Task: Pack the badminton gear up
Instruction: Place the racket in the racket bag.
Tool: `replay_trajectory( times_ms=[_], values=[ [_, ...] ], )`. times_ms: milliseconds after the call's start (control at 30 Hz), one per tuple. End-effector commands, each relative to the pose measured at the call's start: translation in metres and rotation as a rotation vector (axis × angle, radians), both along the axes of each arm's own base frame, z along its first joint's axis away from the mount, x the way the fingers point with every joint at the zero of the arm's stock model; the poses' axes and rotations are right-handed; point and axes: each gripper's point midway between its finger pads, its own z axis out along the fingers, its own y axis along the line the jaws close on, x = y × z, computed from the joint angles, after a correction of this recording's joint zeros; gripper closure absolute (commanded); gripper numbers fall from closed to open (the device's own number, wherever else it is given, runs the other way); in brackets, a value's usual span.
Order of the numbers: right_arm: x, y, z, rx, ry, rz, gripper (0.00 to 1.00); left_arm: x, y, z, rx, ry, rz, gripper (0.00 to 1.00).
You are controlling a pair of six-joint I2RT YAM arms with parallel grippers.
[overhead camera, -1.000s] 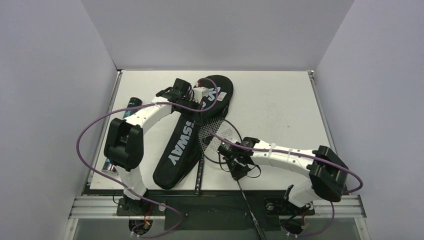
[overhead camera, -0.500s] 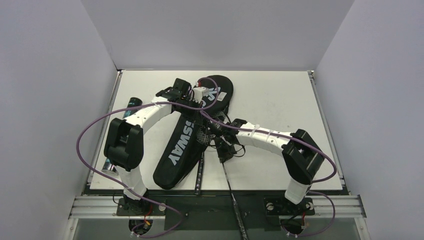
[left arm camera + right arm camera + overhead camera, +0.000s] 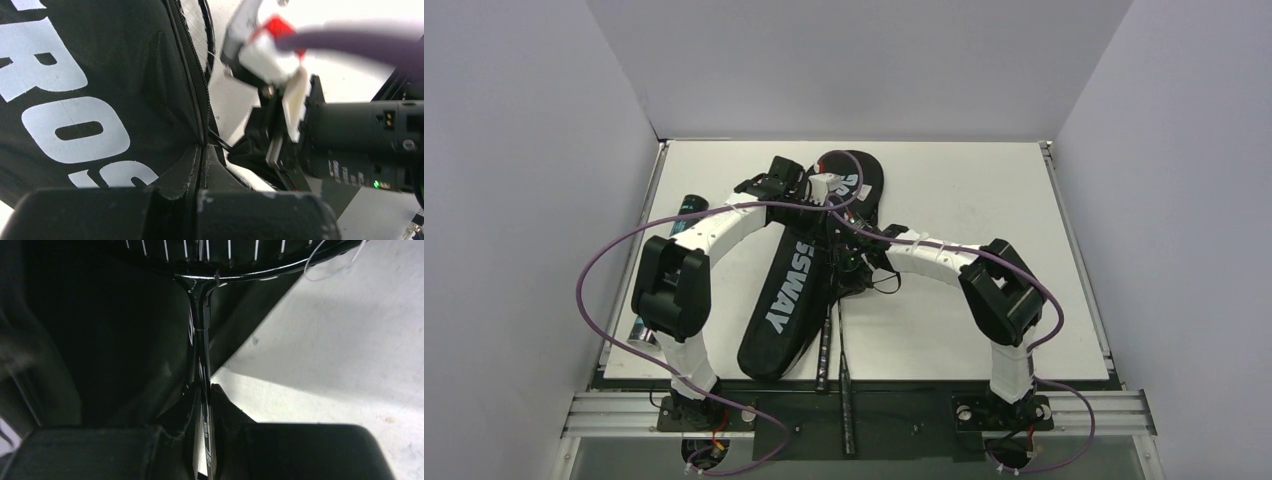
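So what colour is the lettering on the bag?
White lettering on the black bag; clearest in the left wrist view.

The racket bag (image 3: 779, 300) lay slantwise on the counter (image 3: 984, 200), from near edge toward far edge. The tube (image 3: 686, 210) lay along the left edge. One racket (image 3: 843, 400) had its head inside the bag's right side and its handle overhanging the near edge. The second racket (image 3: 824, 350) was beside the first.

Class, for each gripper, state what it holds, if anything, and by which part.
Left gripper pinches the racket bag by its edge. Right gripper clamps a racket by its shaft, just below the head.
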Motion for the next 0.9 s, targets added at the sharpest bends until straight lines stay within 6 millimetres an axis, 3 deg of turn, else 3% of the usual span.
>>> replay_trajectory(
  times_ms=[0,167,333,433,567,733,867],
  values=[
    [0.056,0.027,0.033,0.181,-0.074,-0.183,1.0,-0.001,-0.006,0.006,-0.063,0.035,0.002,1.0],
    [0.061,0.037,0.035,0.258,-0.072,-0.185,0.99,0.006,0.002,0.006,-0.07,0.049,0.028,1.0],
    [0.049,0.032,0.049,0.347,-0.103,-0.147,0.69,0.006,0.005,0.007,-0.09,0.058,0.036,1.0],
    [0.038,0.027,0.051,0.407,-0.111,-0.127,0.6,0.007,0.005,0.009,-0.097,0.06,0.04,1.0],
    [0.018,0.018,0.049,0.446,-0.104,-0.106,0.57,0.007,0.005,0.008,-0.101,0.061,0.045,1.0],
    [-0.01,0.009,0.032,0.449,-0.058,-0.058,0.59,0.008,0.005,0.006,-0.097,0.061,0.045,1.0],
    [-0.026,0.021,0.024,0.484,-0.014,0.004,0.64,0.01,0.004,0.008,-0.101,0.055,0.043,1.0]
  ],
)
